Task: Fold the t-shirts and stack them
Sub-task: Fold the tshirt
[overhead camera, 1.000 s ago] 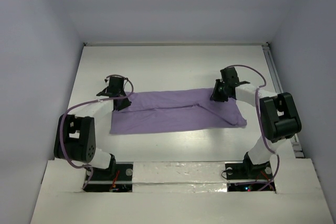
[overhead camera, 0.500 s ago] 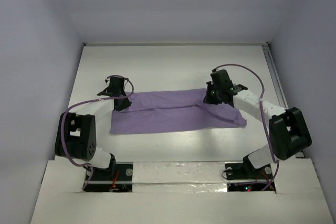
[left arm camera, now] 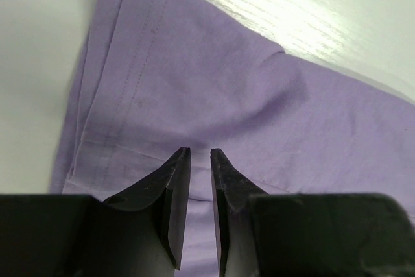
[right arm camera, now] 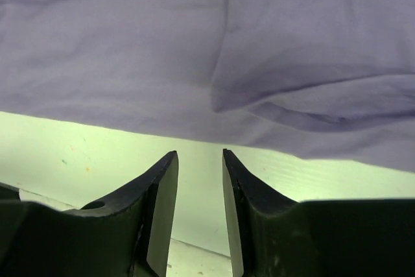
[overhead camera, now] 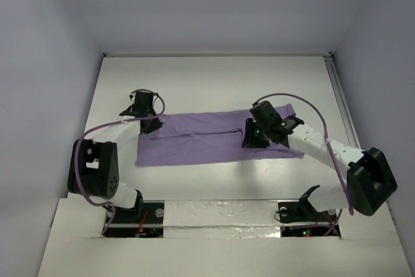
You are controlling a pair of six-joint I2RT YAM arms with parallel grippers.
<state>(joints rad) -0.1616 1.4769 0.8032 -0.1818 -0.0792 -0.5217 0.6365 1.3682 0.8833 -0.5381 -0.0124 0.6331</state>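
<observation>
Since a second ago my left gripper (overhead camera: 149, 126) has kept its post at the far left corner of the t-shirt (overhead camera: 207, 144), while my right arm has swung in from the garment's right end toward its middle.

At the left, my wrist view shows those jaws nearly together with only a slim gap, tips down on the lavender cloth. I cannot tell whether any fabric is pinched between them.

The t-shirt lies as a long band running left to right across the middle of the table (overhead camera: 194, 76), stopping short of both side edges. I judge the lengthwise fold done: a layer edge runs along the band, and stacked hems show at the left end. Toward the right, a flap lies doubled over the layer beneath it.

My right gripper (right arm camera: 198, 154) hangs over the band, short of its near hem, right of centre. Its jaws stand apart and hold nothing, with bare table visible between the tips in my wrist view.

What is left, as I reckon it, is the crosswise folding to bring the band down to a compact packet, then the stacking. No other garment or pile is in view.

I can read no brand, label or print anywhere on the cloth.
</observation>
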